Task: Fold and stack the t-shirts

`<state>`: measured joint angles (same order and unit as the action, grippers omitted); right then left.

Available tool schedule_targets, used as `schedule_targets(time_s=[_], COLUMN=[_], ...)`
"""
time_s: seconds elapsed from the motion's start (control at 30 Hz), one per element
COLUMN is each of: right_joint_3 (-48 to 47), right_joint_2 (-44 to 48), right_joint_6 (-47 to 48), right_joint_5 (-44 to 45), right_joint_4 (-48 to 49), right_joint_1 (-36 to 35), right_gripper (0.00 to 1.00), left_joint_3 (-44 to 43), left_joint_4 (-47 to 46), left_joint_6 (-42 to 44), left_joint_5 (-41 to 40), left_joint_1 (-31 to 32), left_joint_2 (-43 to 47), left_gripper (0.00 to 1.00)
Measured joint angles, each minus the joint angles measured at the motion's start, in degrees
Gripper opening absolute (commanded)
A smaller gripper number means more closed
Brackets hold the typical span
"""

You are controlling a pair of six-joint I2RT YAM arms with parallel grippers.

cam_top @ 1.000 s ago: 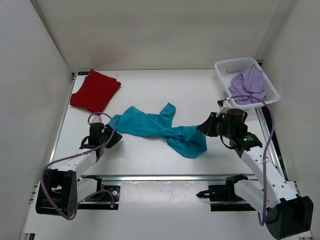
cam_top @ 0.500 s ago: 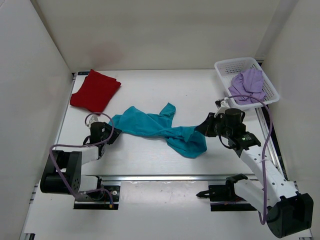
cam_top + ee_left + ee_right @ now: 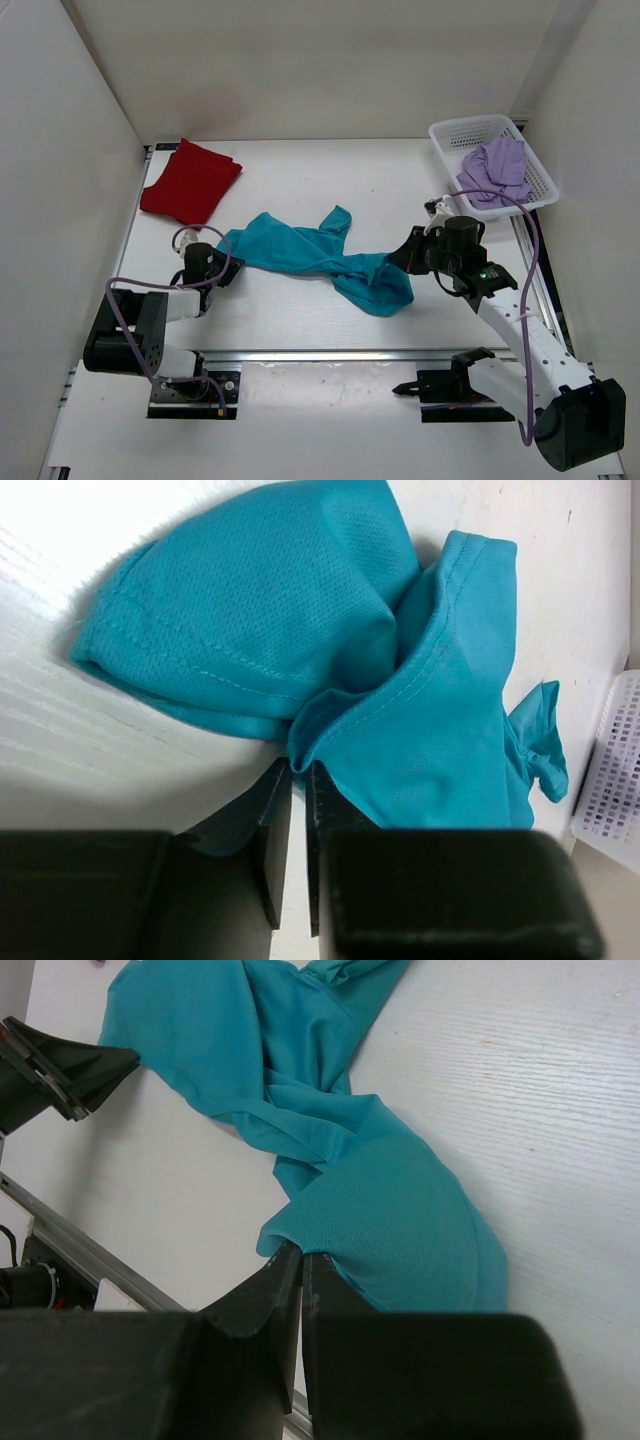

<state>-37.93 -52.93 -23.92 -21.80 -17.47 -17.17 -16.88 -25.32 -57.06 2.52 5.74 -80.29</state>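
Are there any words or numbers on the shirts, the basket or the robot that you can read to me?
None: no word, number, brand or sign can be read in any view.
The teal t-shirt, the red t-shirt and the lavender t-shirt are plain, and no tag shows.
The white basket has only mesh holes, no writing.

White links with black joints form the left arm (image 3: 165, 305) and right arm (image 3: 520, 335); a lilac cable (image 3: 537, 240) loops along each; bases are black; left gripper (image 3: 298, 770) and right gripper (image 3: 301, 1255) show matte black wedge fingers
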Motion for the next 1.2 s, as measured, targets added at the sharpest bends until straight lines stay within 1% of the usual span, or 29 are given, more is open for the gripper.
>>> schedule_targets(time_s=[0.07,0.1,0.23,0.4,0.5,0.6,0.63,0.7,0.77,0.83,0.9,1.0,1.07,1.13,1.2], right_joint_3=[0.0,0.0,0.0,0.0,0.0,-2.1,-3.6,-8.6,-15.7,-23.8,-32.9,-42.8,-46.4,-47.5,-45.9], right_joint_2=[-0.1,-0.1,-0.3,-0.2,0.2,1.2,1.7,2.7,3.3,3.6,3.6,2.7,2.5,1.4,-1.3], right_joint_6=[0.0,0.0,0.0,0.0,0.0,0.2,0.3,1.0,1.9,2.8,3.6,4.5,4.8,5.1,5.6], right_joint_5=[-0.1,-0.1,-0.1,0.3,1.1,3.4,4.5,7.0,9.8,12.5,15.7,19.4,20.2,18.8,14.6], right_joint_4=[0.0,0.0,0.0,-0.1,-1.0,-5.0,-6.9,-10.9,-15.1,-18.2,-21.6,-23.8,-24.4,-23.1,-21.2], right_joint_1=[-0.1,-0.1,-0.4,-0.8,-0.8,-0.7,-0.7,-0.6,-0.4,-0.5,-1.3,-3.4,-4.5,-3.8,-0.1], right_gripper=[0.00,0.00,0.00,0.00,0.00,0.00,0.00,0.00,0.00,0.01,0.00,0.01,0.00,0.00,0.00], left_joint_3=[-0.4,-0.6,-1.9,-3.1,-4.5,-8.6,-11.0,-18.5,-28.4,-38.2,-45.3,-49.3,-49.6,-49.5,-48.1], left_joint_4=[0.1,0.1,1.1,3.9,7.9,14.6,16.9,23.5,29.2,33.4,34.8,34.6,34.2,34.0,33.9], left_joint_6=[0.0,0.0,0.6,1.9,3.7,6.5,7.6,10.0,12.6,14.6,15.3,14.0,13.1,12.8,12.9], left_joint_5=[0.0,-0.1,-0.4,-0.4,0.2,2.8,4.1,7.1,10.0,13.2,16.7,20.7,22.2,23.3,23.3], left_joint_1=[0.0,0.0,0.0,0.1,1.0,2.8,3.3,4.0,4.1,2.9,-0.2,-5.1,-5.6,-5.7,-6.2], left_joint_2=[0.0,0.0,0.4,3.3,7.5,13.1,14.5,16.5,17.7,19.3,21.6,26.1,28.1,28.3,27.0], left_gripper=[0.14,0.12,0.00,0.00,0.00,0.00,0.00,0.00,0.00,0.00,0.00,0.00,0.01,0.00,0.00])
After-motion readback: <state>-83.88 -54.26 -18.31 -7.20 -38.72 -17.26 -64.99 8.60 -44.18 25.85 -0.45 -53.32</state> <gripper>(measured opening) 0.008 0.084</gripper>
